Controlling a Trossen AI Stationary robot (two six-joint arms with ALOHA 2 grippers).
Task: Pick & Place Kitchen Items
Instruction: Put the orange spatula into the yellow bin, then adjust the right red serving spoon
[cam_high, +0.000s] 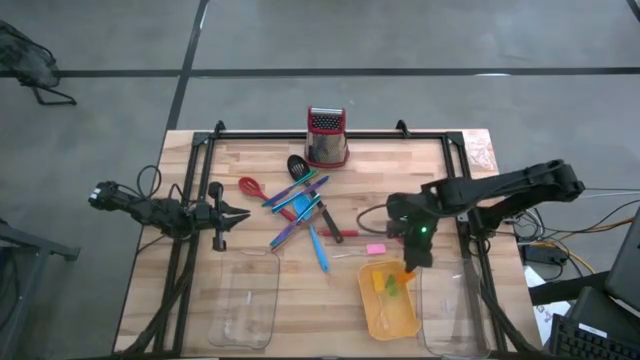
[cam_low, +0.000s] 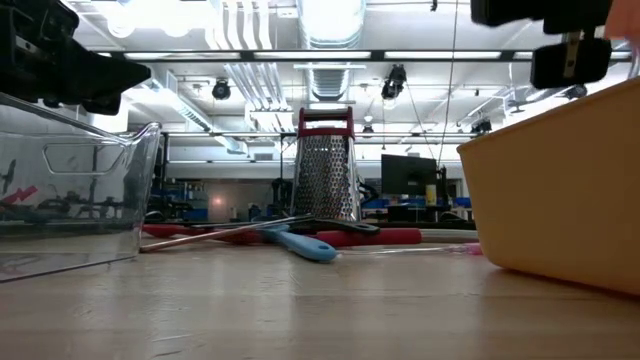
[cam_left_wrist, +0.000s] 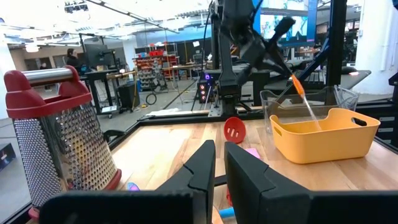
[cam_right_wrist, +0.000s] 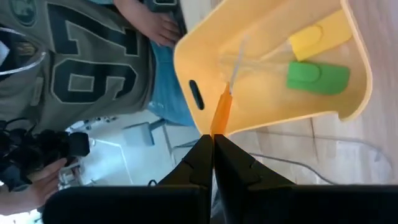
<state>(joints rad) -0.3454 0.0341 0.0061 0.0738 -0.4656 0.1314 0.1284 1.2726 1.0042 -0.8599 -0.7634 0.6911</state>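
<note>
Long-handled red, blue and black utensils and thin sticks (cam_high: 300, 205) lie in a loose pile mid-table, with a red slotted spoon (cam_left_wrist: 234, 129) at its edge. A pink piece (cam_high: 375, 249) lies apart on the wood. The orange tray (cam_high: 385, 322) holds a yellow piece (cam_right_wrist: 311, 38) and a green piece (cam_right_wrist: 317, 78). My right gripper (cam_right_wrist: 212, 140) hovers over the tray's far end, shut on a thin stick with an orange end (cam_left_wrist: 297, 84). My left gripper (cam_left_wrist: 219, 163) waits level at the table's left, its fingers nearly together with nothing between them. My right gripper pinches the stick's orange end (cam_right_wrist: 219, 117) between its two fingertips, coming at it slanting down from above. The clear shaft (cam_left_wrist: 309, 109) hangs below the fingers at a slant, its lower end inside the orange tray (cam_left_wrist: 323, 134). Whether that end touches the tray floor I cannot tell.
A metal box grater (cam_high: 326, 137) with a red top stands at the far edge. Clear trays sit near the front, one left (cam_high: 245, 300) and one right (cam_high: 455, 310) of the orange tray. A person in a numbered jersey (cam_right_wrist: 81, 62) is at the table's near side.
</note>
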